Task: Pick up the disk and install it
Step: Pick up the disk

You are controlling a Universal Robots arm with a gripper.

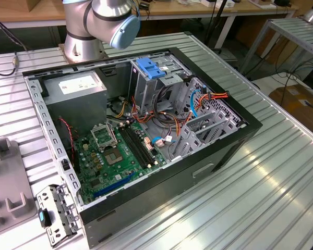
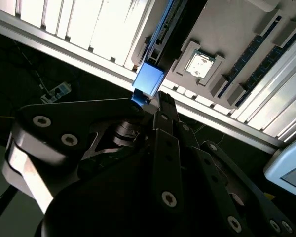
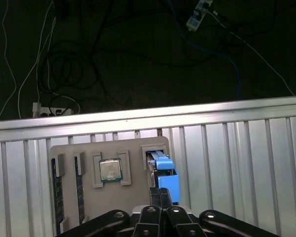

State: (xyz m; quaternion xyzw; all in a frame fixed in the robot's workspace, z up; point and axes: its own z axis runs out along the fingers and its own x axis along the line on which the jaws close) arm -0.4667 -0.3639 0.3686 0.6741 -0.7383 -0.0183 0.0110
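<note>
One open black computer case (image 1: 198,172) lies on the ribbed metal tabletop (image 1: 281,198) in the exterior view. Its green motherboard (image 1: 115,151) is exposed, and the silver robot arm (image 1: 101,21) stands at its far side.

In the second wrist view the black fingers (image 2: 165,128) are pressed together. Their tips are just beside the blue plastic end of the flat disk (image 2: 148,81), which stands on edge; whether they touch it I cannot tell.

In the first wrist view the disk (image 3: 166,177) stands in a slot of a grey moulded tray (image 3: 133,148), near a square silver processor chip (image 3: 110,170). The fingers (image 3: 155,200) are closed in front of it.
</note>
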